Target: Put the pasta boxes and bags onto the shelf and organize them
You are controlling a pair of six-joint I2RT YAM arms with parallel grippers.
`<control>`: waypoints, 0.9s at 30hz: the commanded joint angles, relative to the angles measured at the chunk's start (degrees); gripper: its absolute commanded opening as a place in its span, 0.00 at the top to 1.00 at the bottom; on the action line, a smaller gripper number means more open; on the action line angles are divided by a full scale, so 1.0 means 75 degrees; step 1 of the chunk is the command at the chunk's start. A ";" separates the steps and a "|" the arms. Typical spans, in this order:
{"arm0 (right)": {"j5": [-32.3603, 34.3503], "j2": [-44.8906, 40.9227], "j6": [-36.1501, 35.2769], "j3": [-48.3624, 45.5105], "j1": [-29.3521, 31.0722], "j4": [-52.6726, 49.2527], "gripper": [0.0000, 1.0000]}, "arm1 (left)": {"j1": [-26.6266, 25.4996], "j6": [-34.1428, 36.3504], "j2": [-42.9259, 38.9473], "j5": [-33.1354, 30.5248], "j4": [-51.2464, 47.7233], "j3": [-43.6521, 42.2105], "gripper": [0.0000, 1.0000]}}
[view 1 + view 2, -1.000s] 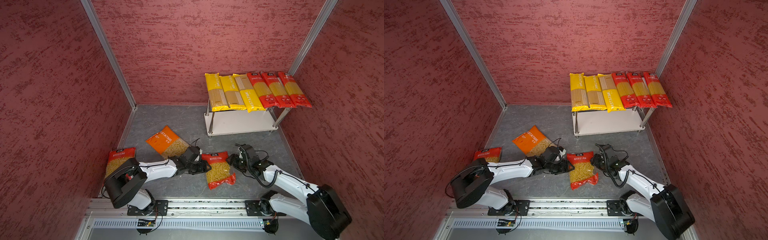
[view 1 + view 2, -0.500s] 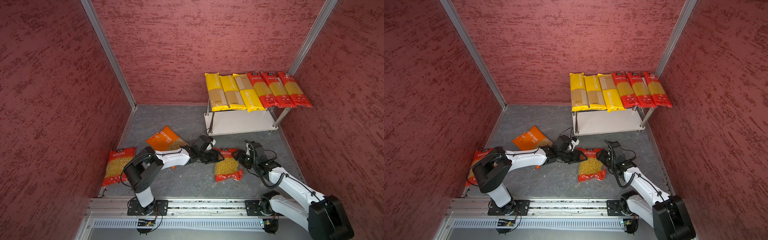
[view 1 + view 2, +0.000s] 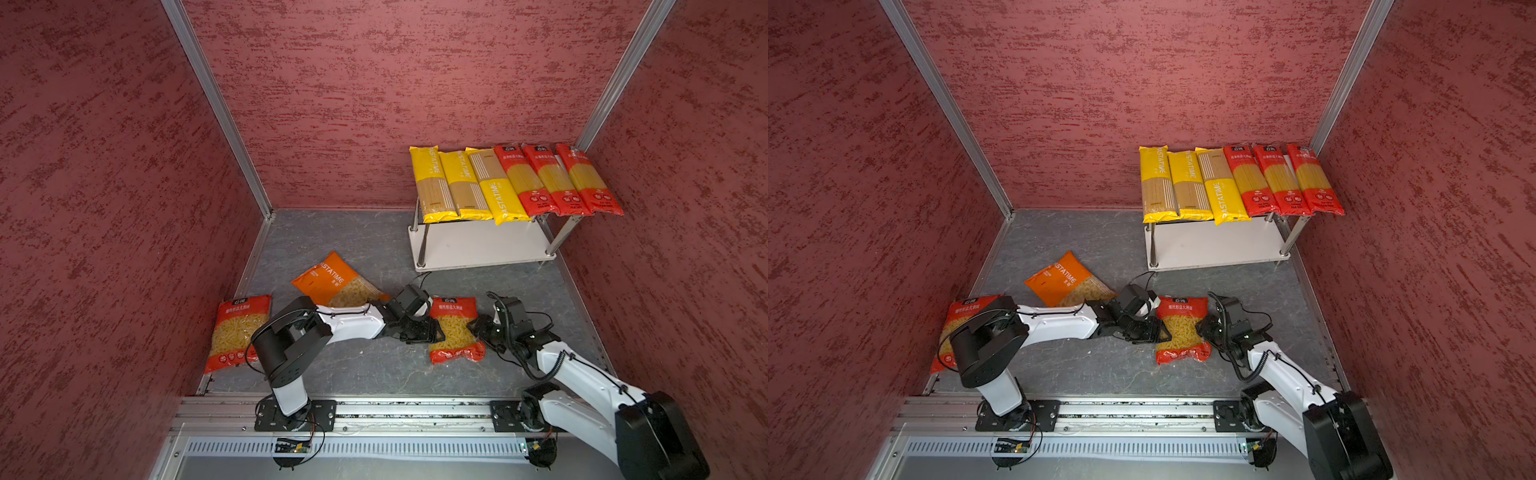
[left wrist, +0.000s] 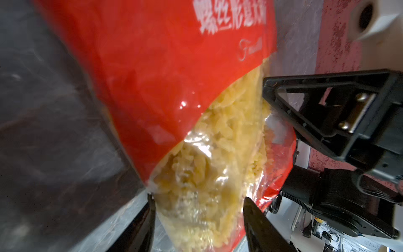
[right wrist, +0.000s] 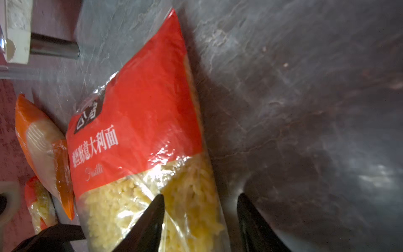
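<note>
1. Left gripper [image 4: 197, 197] sits at the left edge of the red short-pasta bag [image 3: 455, 328]. Its jaws are apart and the bag's clear lower part fills the gap, but whether they pinch it cannot be told.
2. Right gripper [image 5: 200, 195] meets the same bag at its right edge with its jaws apart. One finger [image 5: 150, 220] lies over the pasta and the other is over the grey floor [image 3: 353, 241] just beside the bag.
3. That bag lies flat on the floor between the two grippers, in front of the shelf [image 3: 478, 247] and apart from it.
4. An orange pasta bag [image 3: 332, 282] lies to its left, partly hidden by the left arm [image 3: 349, 324]. A second red bag [image 3: 239, 332] lies by the left wall [image 3: 124, 249].
5. Three yellow spaghetti packs [image 3: 463, 185] and three red spaghetti packs [image 3: 552, 178] lie side by side on the shelf's top board, overhanging its front edge.
</note>
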 commanded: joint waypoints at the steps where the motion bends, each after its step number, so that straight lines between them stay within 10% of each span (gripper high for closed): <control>1: -0.0181 0.0093 -0.0128 0.0102 0.0047 0.0566 0.57 | -0.0133 -0.0017 0.0257 -0.0169 0.0473 0.0336 0.40; 10: 0.0034 -0.0601 -0.0361 0.0407 0.0055 0.0175 0.89 | -0.0368 -0.0154 -0.0112 -0.0709 0.0874 0.0258 0.73; 27: 0.1045 -0.1920 -0.1216 0.1999 0.0047 -0.1142 1.00 | -0.0816 0.1652 -0.0920 -0.2550 0.1222 0.0990 0.87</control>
